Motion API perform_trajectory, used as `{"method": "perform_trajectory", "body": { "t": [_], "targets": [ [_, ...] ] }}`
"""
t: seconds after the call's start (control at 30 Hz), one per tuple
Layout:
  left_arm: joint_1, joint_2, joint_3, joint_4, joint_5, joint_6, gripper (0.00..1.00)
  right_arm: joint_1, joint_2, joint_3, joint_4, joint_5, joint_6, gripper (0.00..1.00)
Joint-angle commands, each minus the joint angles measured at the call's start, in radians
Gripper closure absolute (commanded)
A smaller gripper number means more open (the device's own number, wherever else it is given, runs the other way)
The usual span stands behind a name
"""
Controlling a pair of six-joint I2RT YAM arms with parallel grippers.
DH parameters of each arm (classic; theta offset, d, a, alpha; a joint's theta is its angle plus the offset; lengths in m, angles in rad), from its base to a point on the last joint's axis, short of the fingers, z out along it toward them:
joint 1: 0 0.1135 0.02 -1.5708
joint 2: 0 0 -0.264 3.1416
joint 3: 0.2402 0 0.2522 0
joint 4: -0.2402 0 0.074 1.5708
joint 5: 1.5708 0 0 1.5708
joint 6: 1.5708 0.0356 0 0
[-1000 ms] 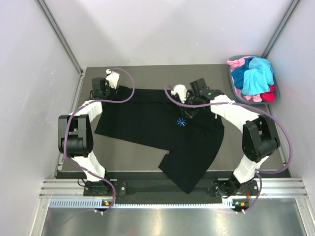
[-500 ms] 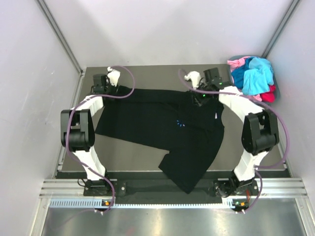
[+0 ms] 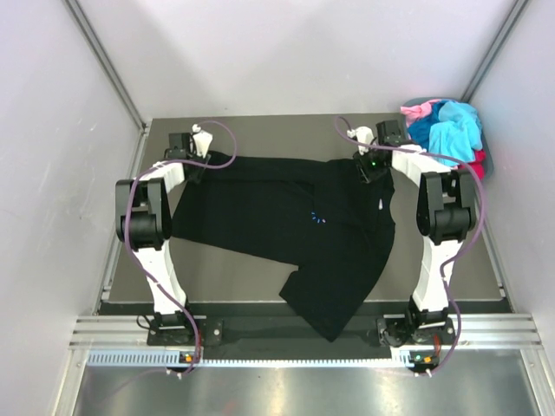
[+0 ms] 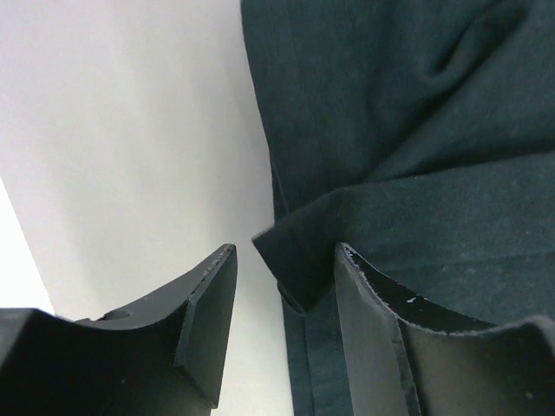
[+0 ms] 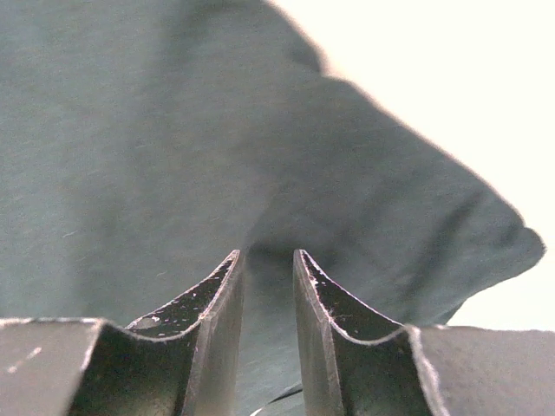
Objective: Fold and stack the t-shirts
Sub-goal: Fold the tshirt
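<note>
While the black t-shirt (image 3: 286,217) lies spread across the worktop (image 3: 260,130), I note the left tool (image 4: 284,253) standing wide about its far left corner and the right tool (image 5: 267,256) narrow at its far right corner, grip undeterminable.

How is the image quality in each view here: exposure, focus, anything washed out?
Top external: even light and sharp, but the black t-shirt swallows most fold detail. Left wrist: the table is blown out to near white, though the cloth seams are readable. Right wrist: the table is again overexposed, to cream, and the shirt looks washed greyish and soft.
</note>
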Motion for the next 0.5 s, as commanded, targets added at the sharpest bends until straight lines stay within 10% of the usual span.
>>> {"method": "perform_trajectory", "body": {
  "t": [0.0,0.17,0.3,0.47],
  "targets": [
    [0.009,-0.005,0.041,-0.014,0.007,-0.008,0.46,-0.033,0.023,0.072,0.038,-0.006,0.008,0.71],
    [0.012,0.009,0.044,-0.045,0.051,-0.025,0.51,-0.039,0.047,0.075,0.044,-0.012,0.011,0.71],
    [0.014,0.006,0.034,-0.053,0.084,-0.027,1.00,-0.045,0.059,0.080,0.044,-0.021,0.020,0.71],
    [0.037,-0.060,-0.002,-0.088,0.151,-0.004,1.00,-0.053,0.075,0.091,0.033,-0.020,0.025,0.71]
  ]
}}
